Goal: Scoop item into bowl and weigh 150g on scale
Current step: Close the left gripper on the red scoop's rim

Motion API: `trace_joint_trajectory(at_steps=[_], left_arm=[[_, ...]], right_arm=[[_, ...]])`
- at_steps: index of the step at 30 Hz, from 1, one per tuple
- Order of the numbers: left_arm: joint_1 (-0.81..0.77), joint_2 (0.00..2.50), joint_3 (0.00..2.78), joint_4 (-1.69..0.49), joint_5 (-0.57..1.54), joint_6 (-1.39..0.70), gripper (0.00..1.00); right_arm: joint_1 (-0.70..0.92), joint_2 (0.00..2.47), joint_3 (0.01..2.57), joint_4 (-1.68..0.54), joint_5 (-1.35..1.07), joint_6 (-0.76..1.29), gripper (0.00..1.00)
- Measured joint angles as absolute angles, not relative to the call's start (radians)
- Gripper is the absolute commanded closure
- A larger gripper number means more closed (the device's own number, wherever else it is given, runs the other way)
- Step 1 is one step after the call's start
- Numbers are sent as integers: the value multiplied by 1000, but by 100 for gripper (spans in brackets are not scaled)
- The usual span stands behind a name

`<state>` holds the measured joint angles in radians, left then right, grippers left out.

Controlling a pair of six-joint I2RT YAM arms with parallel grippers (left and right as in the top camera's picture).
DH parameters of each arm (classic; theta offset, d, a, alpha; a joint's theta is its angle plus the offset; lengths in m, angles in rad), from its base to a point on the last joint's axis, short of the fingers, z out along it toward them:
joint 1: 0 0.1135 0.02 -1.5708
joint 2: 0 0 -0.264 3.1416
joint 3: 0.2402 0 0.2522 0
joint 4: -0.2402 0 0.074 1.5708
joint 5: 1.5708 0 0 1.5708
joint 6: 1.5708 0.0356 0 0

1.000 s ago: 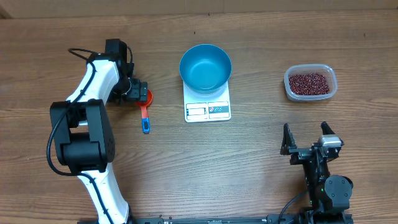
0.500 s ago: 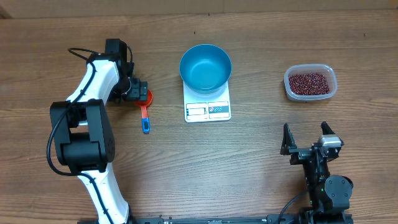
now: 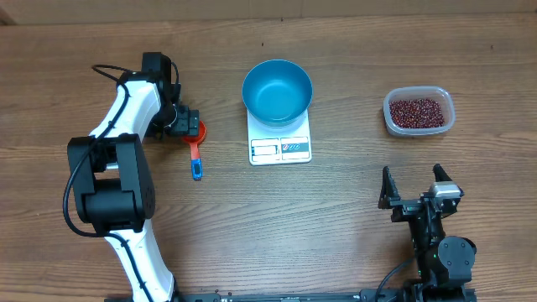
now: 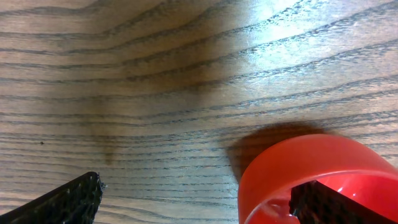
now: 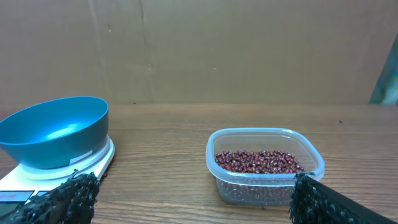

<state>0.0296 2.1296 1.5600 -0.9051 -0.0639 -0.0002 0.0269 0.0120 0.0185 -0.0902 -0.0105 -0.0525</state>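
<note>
My left gripper is spread wide at the red scoop, one finger over its cup, nothing clamped. My right gripper has its jaws apart, holding nothing. Blue bowl sits on the scale. Beans are in the clear tub, well right of the scale.

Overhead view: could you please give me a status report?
Left hand open at red scoop; right hand open, empty. Beans in tub; bowl empty on scale. Nothing in the way.
</note>
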Motion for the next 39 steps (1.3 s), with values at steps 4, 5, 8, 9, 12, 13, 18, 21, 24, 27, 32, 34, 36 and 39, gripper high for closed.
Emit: trace_joint_trajectory(at_steps=[4, 5, 8, 9, 12, 13, 18, 21, 24, 27, 32, 34, 36, 39], left_arm=[[30, 2130, 1560, -905, -64, 0, 0], [30, 2130, 1560, -905, -64, 0, 1], [30, 2130, 1560, -905, -64, 0, 2], [30, 2130, 1560, -905, -64, 0, 2], [30, 2130, 1560, -899, -64, 0, 1], [30, 2130, 1560, -897, -64, 0, 0], [30, 2130, 1560, -897, -64, 0, 0], [30, 2130, 1560, -897, -64, 0, 5], [30, 2130, 1560, -897, -64, -1, 15], [30, 2130, 1560, -897, -64, 0, 19], [30, 2130, 1560, -897, -64, 0, 27], [30, 2130, 1560, -897, -64, 0, 30], [30, 2130, 1560, -897, -64, -1, 34], [30, 2130, 1560, -897, -64, 0, 41]], right_arm=[[27, 12, 19, -91, -10, -52, 0], [27, 12, 19, -90, -10, -52, 0], [27, 12, 19, -91, -10, -52, 0], [27, 12, 19, -91, -10, -53, 0], [27, 12, 19, -90, -10, -52, 0], [27, 12, 19, -90, -11, -52, 0], [27, 12, 19, -90, -11, -53, 0], [27, 12, 19, -90, -10, -52, 0], [27, 12, 19, -90, -10, -52, 0], [27, 12, 19, -91, -11, -52, 0], [27, 12, 19, -91, -11, -53, 0], [27, 12, 19, -90, -10, -53, 0], [27, 12, 19, -90, -11, -52, 0], [27, 12, 19, -90, -11, -52, 0]])
